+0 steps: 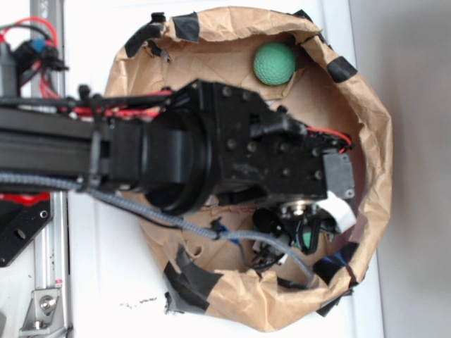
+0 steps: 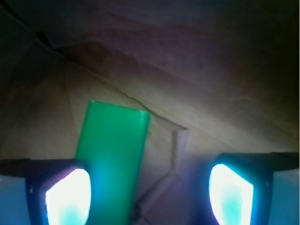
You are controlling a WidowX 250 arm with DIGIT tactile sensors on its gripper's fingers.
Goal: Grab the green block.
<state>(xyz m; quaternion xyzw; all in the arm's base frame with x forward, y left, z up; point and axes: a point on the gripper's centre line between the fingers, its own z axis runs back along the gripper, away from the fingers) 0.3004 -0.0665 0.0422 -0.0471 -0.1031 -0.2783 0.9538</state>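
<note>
The green block (image 2: 112, 159) is a flat, smooth, bright green slab lying on crumpled brown paper. In the wrist view it runs lengthwise between my fingers, close against the left fingertip (image 2: 68, 197), with a wide gap to the right fingertip (image 2: 232, 194). My gripper (image 2: 150, 199) is open and sits low over the block. In the exterior view the arm hides most of it. Only a small green patch of the block (image 1: 309, 241) shows under the gripper (image 1: 299, 229), near the lower right inside wall of the paper.
The block lies inside a rolled-down brown paper bag (image 1: 373, 141) patched with black tape, its walls close around the gripper. A round dimpled green ball (image 1: 274, 63) rests at the bag's far side. A metal rail (image 1: 49, 282) runs along the left.
</note>
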